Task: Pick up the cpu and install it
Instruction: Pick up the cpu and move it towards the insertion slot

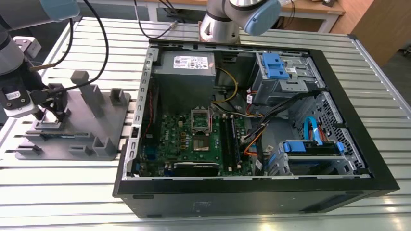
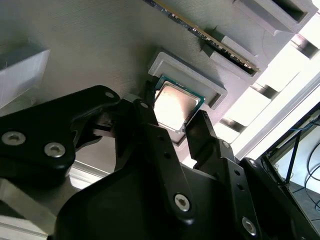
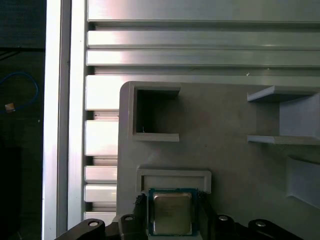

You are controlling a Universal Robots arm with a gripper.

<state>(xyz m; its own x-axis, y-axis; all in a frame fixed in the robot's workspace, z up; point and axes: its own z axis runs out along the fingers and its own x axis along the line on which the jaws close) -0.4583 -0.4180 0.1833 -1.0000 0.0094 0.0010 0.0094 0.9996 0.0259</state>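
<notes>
Since the cpu (image 3: 172, 215) sits in the grey fixture (image 3: 225, 125) pocket right between the jaws of my gripper (image 3: 172, 200), which stand apart just off its edges, I'd close evenly, keeping it flat.

Silver-grey, green-edged cpu (image 3: 171, 212); plain grey fixture (image 3: 225, 130).
</notes>
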